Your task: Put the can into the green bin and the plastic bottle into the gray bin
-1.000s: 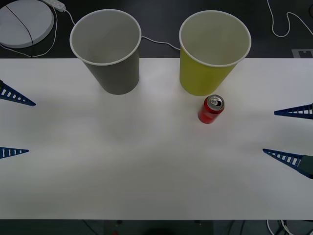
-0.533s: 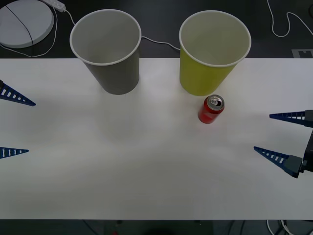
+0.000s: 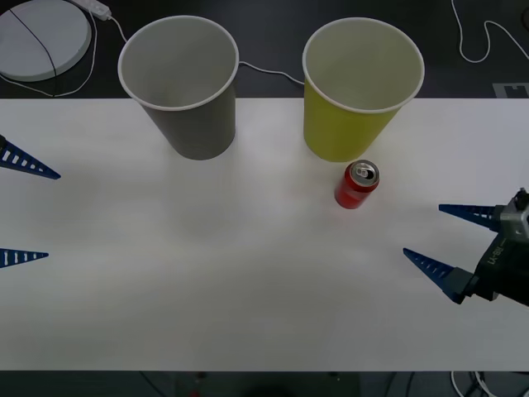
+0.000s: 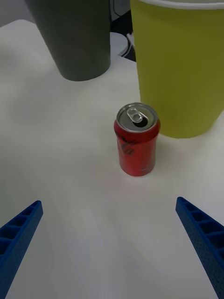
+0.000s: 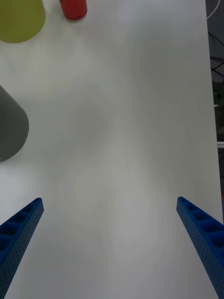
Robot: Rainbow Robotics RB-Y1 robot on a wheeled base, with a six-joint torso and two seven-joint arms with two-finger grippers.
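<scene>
Can (image 3: 357, 184) upright on the table (image 3: 248, 289), long axis vertical, silver top up, just in front of the green bin (image 3: 355, 99), maybe touching. Gray bin (image 3: 186, 91) by far edge. Right gripper (image 3: 442, 240) near right edge, fingers spread wide, empty, aimed at can. Left gripper (image 3: 21, 211) at left edge, wide apart, empty.

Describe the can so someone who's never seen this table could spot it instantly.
On the white table, two large cup-shaped bins stand at the far edge: the gray bin on the left, the green bin on the right. The can stands upright just in front of the green bin's base: the lone small red item, with a silver top.
</scene>
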